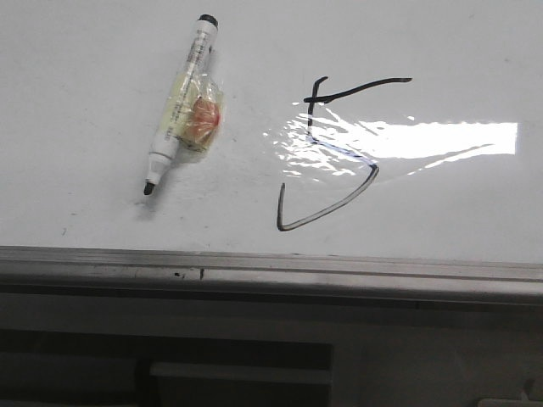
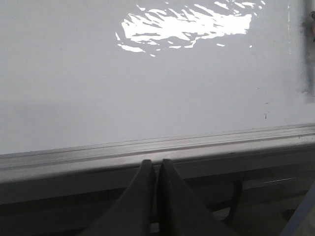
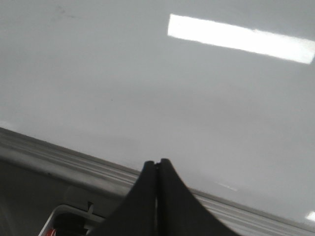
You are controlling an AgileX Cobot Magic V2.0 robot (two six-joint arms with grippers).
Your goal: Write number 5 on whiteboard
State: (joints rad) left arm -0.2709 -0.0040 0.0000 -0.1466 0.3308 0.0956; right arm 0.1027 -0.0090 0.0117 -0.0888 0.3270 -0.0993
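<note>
The whiteboard (image 1: 102,102) fills most of the front view, a glossy white sheet lying flat, with a bright bar of glare on its right half and a few faint grey specks near its lower left. Its grey metal frame (image 1: 271,270) runs straight across along the near edge, and below that lies a darker grey ledge with recessed panels. On the board, right of centre, stands the number 5 (image 1: 339,153), drawn in thin black strokes: a short upright at the top left, a slanted bar running off to the right from it, and an angular hook that swings right and then cuts down to a sharp corner at the lower left, partly washed out where the glare crosses it. Well to the left of it lies a marker (image 1: 180,106), white-bodied with a black cap end pointing away and its dark tip pointing toward the frame, tilted slightly; a wad of clear tape with an orange patch is wrapped around its middle. Nothing touches the marker. The left fingers (image 2: 155,169) are pressed together, holding nothing, hovering over the frame at the board's near edge. The right fingers (image 3: 157,167) are likewise closed and empty, above the frame.
</note>
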